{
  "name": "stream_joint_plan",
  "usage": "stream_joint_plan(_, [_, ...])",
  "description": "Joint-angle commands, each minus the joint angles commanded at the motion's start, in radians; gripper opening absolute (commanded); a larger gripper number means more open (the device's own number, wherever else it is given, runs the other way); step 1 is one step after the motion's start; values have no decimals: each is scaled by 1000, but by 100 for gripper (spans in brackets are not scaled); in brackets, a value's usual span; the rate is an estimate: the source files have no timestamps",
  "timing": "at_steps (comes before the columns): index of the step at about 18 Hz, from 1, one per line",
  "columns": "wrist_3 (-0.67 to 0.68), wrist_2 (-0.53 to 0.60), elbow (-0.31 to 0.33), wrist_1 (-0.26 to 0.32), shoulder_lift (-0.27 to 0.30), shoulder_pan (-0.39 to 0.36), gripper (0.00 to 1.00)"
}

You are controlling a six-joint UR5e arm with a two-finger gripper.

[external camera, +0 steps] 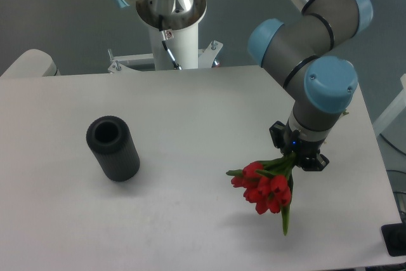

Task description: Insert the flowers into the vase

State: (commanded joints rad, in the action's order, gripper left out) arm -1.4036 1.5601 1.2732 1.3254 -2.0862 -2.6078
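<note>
Clamped on the stem end of the flowers [266,185], the hand [298,157] hangs off the wrist over the right side of the white counter [190,106], its fingers mostly hidden behind the leaves, so the exact point of contact cannot be made out. The bunch hangs with its red buds pointing down and to the left, apparently lifted just clear of the counter surface, with one narrow green leaf trailing lowest. Such a bunch looks light and soft; the stems would likely bend or bruise under a hard squeeze, and the heads could crush if pressed, so the stems are the sensible place to hold. The vase [113,147] stands upright well apart on the left side of the counter, a rough black cylinder with a thick rim. Its round mouth faces up and looks dark, with nothing visible inside.
</note>
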Motion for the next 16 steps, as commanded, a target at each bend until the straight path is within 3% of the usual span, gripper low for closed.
stream_joint_plan(8, [34,-47,0,14,5,3,2])
stream_joint_plan(14, [169,-265,24,12,29,17,0])
stream_joint_plan(16, [178,-360,64,5,52,18,0])
